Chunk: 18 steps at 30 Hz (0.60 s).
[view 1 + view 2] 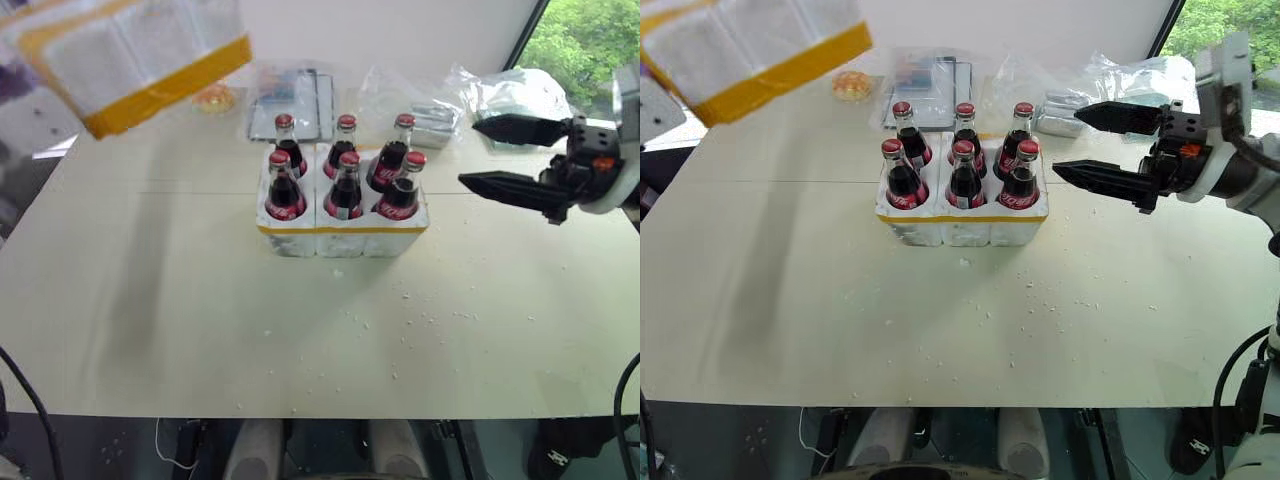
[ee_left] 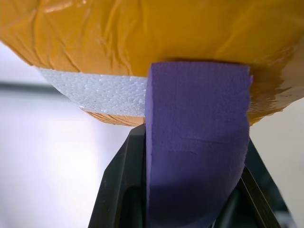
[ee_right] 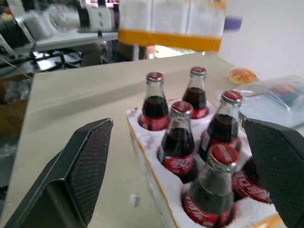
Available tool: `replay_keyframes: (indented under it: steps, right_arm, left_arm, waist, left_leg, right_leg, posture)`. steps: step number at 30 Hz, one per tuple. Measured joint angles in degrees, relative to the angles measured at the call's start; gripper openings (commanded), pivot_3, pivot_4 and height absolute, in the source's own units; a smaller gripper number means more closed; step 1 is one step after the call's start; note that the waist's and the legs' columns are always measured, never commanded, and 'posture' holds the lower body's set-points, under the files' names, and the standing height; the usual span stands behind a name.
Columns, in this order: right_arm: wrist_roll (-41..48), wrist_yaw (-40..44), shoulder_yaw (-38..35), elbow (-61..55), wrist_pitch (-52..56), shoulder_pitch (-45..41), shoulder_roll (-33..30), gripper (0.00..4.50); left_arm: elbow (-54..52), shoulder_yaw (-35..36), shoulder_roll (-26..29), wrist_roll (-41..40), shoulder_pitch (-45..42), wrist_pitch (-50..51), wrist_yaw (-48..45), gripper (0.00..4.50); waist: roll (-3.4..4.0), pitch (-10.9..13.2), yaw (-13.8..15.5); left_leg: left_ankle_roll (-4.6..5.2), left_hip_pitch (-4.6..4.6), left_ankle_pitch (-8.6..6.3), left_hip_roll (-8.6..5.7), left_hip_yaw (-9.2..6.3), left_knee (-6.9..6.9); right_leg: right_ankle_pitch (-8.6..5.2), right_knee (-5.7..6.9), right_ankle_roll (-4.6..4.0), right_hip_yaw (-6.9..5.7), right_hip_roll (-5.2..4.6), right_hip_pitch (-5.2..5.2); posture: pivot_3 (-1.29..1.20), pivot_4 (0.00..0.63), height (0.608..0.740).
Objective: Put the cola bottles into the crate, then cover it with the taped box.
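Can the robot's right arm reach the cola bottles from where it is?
Probably yes. The right gripper hangs open just beside the crate, facing the cola bottles, with only bare table between them. The taped box is held up off to the other side.

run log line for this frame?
cola bottles: six in crate | taped box: lifted, in left hand | right hand: open, beside crate | lid: pending

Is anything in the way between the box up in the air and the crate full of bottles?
Nothing visible. The taped box is held up off to the crate's left, with bare table between. The open right gripper waits on the crate's other side.
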Motion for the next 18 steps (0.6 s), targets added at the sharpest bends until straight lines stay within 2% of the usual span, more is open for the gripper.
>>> replay_keyframes:
  steps: [5,8,13,18]
  right_arm:
    - [-0.3,0.5,0.2,0.2,0.2,0.4,0.0,4.50]
    - [0.0,-0.6,-0.1,0.4,0.4,0.4,0.8,4.50]
    - [1.3,-2.1,-0.8,-0.4,1.6,1.7,2.1,4.50]
    - [4.1,-4.0,-2.1,-2.7,3.8,3.8,2.3,4.50]
  left_arm:
    - [-1.6,-3.0,-2.2,-4.5,-8.8,-10.3,-6.4,1.09]
    - [-2.2,-6.1,-6.1,-8.4,-12.4,-17.7,-12.3,1.09]
    - [-0.8,-10.3,-9.2,-11.0,-14.3,-24.2,-19.8,1.09]
    - [2.7,-11.1,-10.2,-10.6,-15.1,-28.9,-22.0,1.09]
  waist:
    - [0.00,0.0,0.0]
    - [-0.01,0.0,0.0]
    - [0.00,0.0,-0.5]
    - [-0.01,0.0,-0.2]
  left_leg:
    - [0.01,0.01,0.01,0.00,0.02,0.04]
    - [0.01,0.01,0.01,0.00,0.01,0.08]
    - [0.03,0.03,0.01,0.00,0.01,0.08]
    - [0.03,0.03,0.01,0.00,-0.01,0.12]
  right_leg:
    - [0.02,0.02,0.04,0.01,0.00,0.02]
    - [0.03,0.02,0.05,0.01,0.00,0.05]
    - [0.03,0.08,0.06,0.02,0.04,0.04]
    - [0.04,0.10,0.07,0.02,0.04,0.06]
  posture:
    - [0.00,0.150,0.737]
    - [0.00,0.150,0.737]
    - [0.00,0.150,0.737]
    - [0.00,0.150,0.737]
